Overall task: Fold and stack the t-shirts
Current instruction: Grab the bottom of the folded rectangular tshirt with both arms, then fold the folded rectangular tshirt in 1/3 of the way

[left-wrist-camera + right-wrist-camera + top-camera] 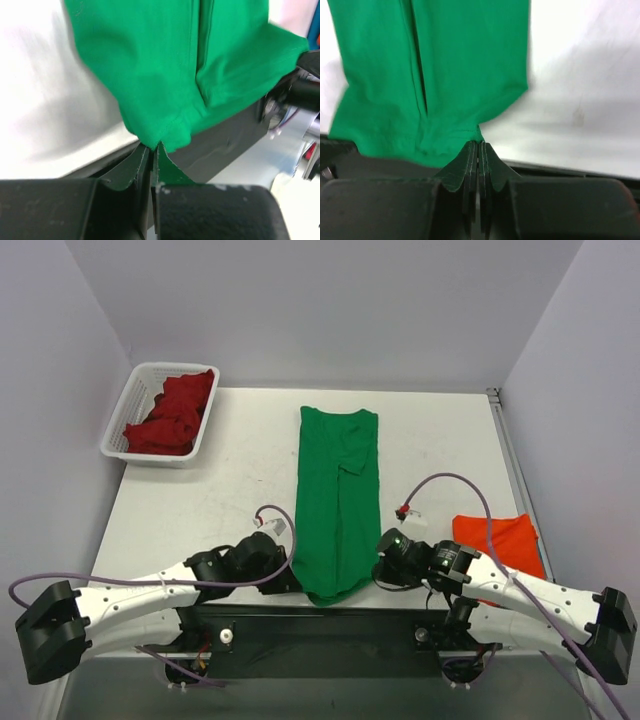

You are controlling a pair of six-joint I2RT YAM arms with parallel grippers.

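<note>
Top view: the green t-shirt (338,505) lies as a long narrow strip, its sides already turned in, and runs straight away from both claws. Its near end sits between them at the table (230,500) edge. The left gripper (296,583) is at the near-left corner of the strip and the right gripper (379,575) at the near-right corner. Far beyond the left claw and out to its left, a dark red t-shirt (175,410) is bundled in the white basket (116,443). Just outboard of the right claw lies an orange t-shirt (497,540), which looks folded. Left wrist view: the fingers are pressed together, with the hem corner nipped right at their tips. The cloth fans out ahead of the claw and hangs in soft folds. Right wrist view: this claw is likewise pinched tight on the opposite hem corner, with only a small bite of fabric between the tips. We judge the shirt light and limp, with no stiffness of its own. It should sag between the two grips, and its turned-in layers may slide apart if only the top ply is caught. The stitched hem is thicker and looks like the better hold. We would grip at both corners, deep enough to trap every layer, and keep the span between the claws taut.
</note>
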